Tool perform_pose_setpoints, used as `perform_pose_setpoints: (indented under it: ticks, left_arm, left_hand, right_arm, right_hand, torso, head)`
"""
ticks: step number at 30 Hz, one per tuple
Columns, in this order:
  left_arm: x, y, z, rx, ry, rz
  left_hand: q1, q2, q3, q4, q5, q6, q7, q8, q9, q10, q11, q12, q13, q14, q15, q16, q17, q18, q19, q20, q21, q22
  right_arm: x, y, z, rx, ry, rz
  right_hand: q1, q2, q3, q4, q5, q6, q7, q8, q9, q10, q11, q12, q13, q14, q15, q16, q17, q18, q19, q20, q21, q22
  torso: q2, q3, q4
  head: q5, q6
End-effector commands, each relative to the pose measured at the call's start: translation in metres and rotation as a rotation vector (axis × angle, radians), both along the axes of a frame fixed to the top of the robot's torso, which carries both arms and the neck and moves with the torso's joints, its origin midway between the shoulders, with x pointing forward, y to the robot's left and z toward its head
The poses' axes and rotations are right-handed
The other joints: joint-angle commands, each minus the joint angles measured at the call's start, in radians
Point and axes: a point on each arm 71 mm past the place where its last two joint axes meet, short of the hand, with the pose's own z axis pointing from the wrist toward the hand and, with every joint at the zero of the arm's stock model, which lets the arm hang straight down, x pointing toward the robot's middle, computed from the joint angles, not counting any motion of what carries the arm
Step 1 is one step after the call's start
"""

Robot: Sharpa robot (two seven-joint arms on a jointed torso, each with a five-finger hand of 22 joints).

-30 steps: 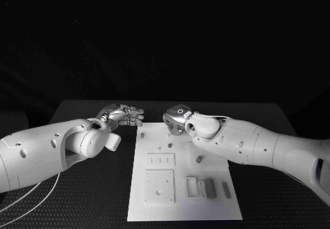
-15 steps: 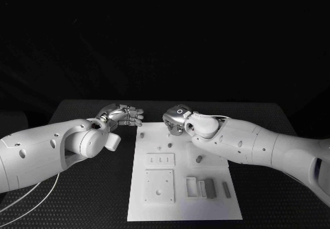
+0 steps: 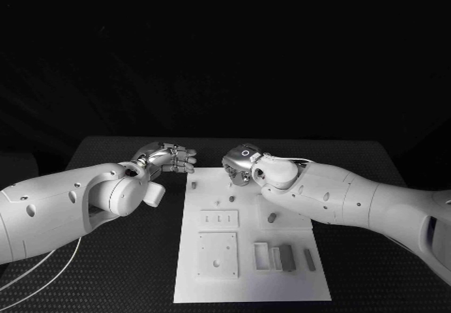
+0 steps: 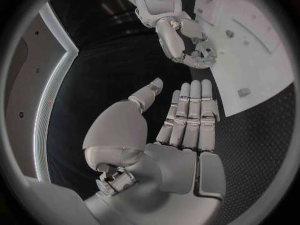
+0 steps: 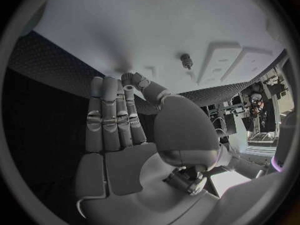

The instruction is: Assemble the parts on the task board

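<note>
Hands poised at the far end of the white task board (image 3: 252, 287), which lies mid-table with small grey parts (image 3: 272, 218) standing on it. Left hand (image 3: 167, 158) holds nothing, fingers straight and close together; right hand holds a small grey part between thumb and fingers. Assembly looks unstarted; next comes letting go of the part on the board.

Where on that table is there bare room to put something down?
Bare black table lies beside the task board, under the left arm, and likewise past its other long edge. It is crowded at the board's far end, where the left hand and right hand hover.
</note>
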Motion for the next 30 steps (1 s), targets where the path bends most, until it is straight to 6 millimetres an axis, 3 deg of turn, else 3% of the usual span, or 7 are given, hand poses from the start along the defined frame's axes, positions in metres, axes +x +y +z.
perform_pose_setpoints:
  ticks: [1,11,19,23,30]
  left_arm:
    - [0.000,-0.003,0.003,-0.005,-0.008,-0.019]
    - [0.000,-0.002,0.003,-0.004,-0.005,-0.020]
    - [0.002,-0.001,0.003,-0.001,-0.008,-0.014]
    - [0.003,0.004,0.003,0.001,-0.015,0.000]
    - [0.003,0.010,0.003,0.007,-0.025,0.014]
  left_hand:
    - [-0.010,-0.003,0.000,-0.007,0.004,0.007,0.000,-0.003,-0.001,0.007,-0.002,-0.006,0.002,0.008,0.000,-0.006,0.001,0.013,0.000,-0.007,-0.005,0.001]
    - [-0.011,-0.003,0.000,-0.007,0.004,0.007,0.000,-0.004,-0.002,0.007,-0.002,-0.007,0.002,0.008,0.001,-0.007,0.002,0.012,-0.001,-0.006,-0.005,0.001]
    - [-0.012,-0.003,0.000,-0.007,0.004,0.007,0.000,-0.005,-0.003,0.006,-0.002,-0.008,0.002,0.008,0.001,-0.008,0.003,0.012,-0.001,-0.006,-0.006,0.002]
    - [-0.012,-0.003,0.000,-0.007,0.004,0.007,0.001,-0.005,-0.003,0.007,-0.002,-0.008,0.002,0.008,0.001,-0.009,0.004,0.012,-0.001,-0.006,-0.006,0.002]
    - [-0.011,-0.003,0.001,-0.008,0.004,0.008,0.000,-0.005,-0.003,0.008,-0.002,-0.009,0.002,0.008,0.001,-0.009,0.005,0.013,-0.001,-0.007,-0.006,0.002]
  right_arm:
    - [0.002,-0.002,-0.002,0.006,0.027,-0.009]
    - [0.002,-0.002,-0.001,0.039,0.017,-0.013]
    - [-0.003,-0.007,0.004,0.081,-0.010,-0.001]
    - [-0.010,-0.017,0.008,0.139,-0.006,0.011]
    - [-0.018,-0.043,0.041,0.254,-0.017,0.029]
  right_hand:
    - [-0.024,-0.034,-0.006,0.004,0.004,-0.028,0.012,-0.017,-0.008,-0.035,0.012,-0.019,-0.004,0.007,0.017,0.007,0.002,0.007,-0.002,0.000,0.011,0.027]
    - [-0.045,-0.075,0.005,0.011,0.003,-0.087,0.028,-0.049,-0.025,-0.120,0.032,-0.024,-0.036,0.007,0.037,0.010,0.000,0.007,-0.015,0.001,0.033,0.026]
    - [-0.045,-0.083,0.008,0.012,0.004,-0.090,0.028,-0.049,-0.026,-0.126,0.033,-0.022,-0.040,0.007,0.037,0.011,0.000,0.007,-0.017,0.001,0.037,0.026]
    - [-0.047,-0.096,0.010,0.017,0.003,-0.090,0.028,-0.047,-0.026,-0.126,0.034,-0.019,-0.042,0.018,0.038,0.022,0.004,0.007,-0.010,-0.002,0.049,0.027]
    - [-0.055,-0.124,0.008,0.034,0.003,-0.097,0.017,-0.044,-0.028,-0.115,0.031,-0.013,-0.041,0.041,0.034,0.071,0.027,0.007,0.015,-0.017,0.092,0.028]
  torso:
    - [0.001,-0.0006,0.0002]
    - [0.000,-0.0008,0.0007]
    - [0.001,-0.0009,-0.0011]
    - [0.001,0.0006,-0.0020]
    - [0.003,0.0039,-0.0101]
  head:
    - [-0.001,-0.001]
    - [0.000,-0.005]
    - [-0.003,-0.003]
    - [-0.003,0.005]
    - [-0.009,0.015]
